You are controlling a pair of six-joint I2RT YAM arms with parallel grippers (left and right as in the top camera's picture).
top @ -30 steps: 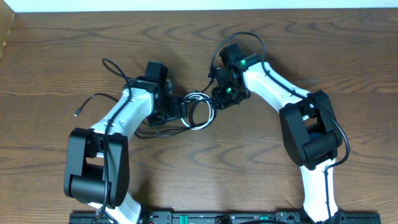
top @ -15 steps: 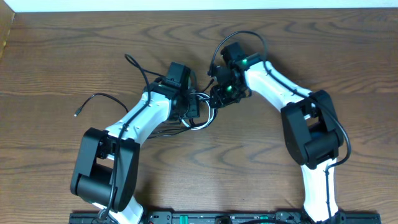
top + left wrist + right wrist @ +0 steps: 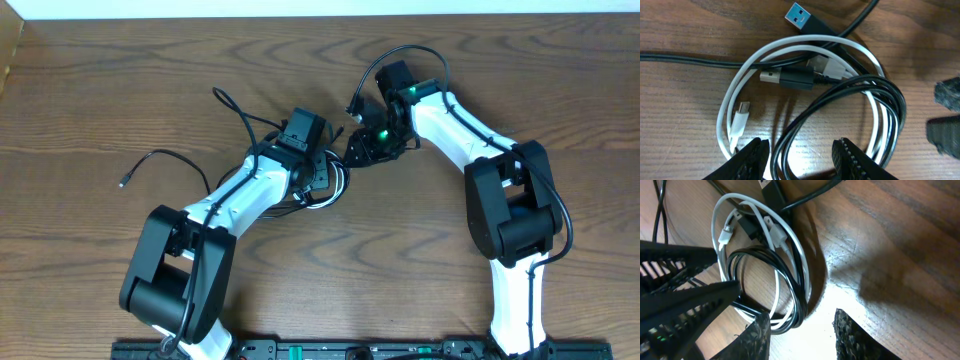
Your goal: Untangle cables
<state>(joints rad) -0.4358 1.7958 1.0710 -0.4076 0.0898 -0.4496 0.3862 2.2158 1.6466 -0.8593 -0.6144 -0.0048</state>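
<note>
Wooden table (image 3: 120, 80), near its middle. We log tangled cables (image 3: 795, 78) - left gripper (image 3: 800, 148) part-open astride black loops, right gripper (image 3: 801, 320) part-open, gripping nothing.

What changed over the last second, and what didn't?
The left pincer swung right, now straddling the black cable. The right pincer tilted slightly. The white cable and the outlying loose plug stayed put.

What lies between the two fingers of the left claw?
In the left wrist view, strands of the black cable pass between the fingers of the left claw, close to one; otherwise bare table.
</note>
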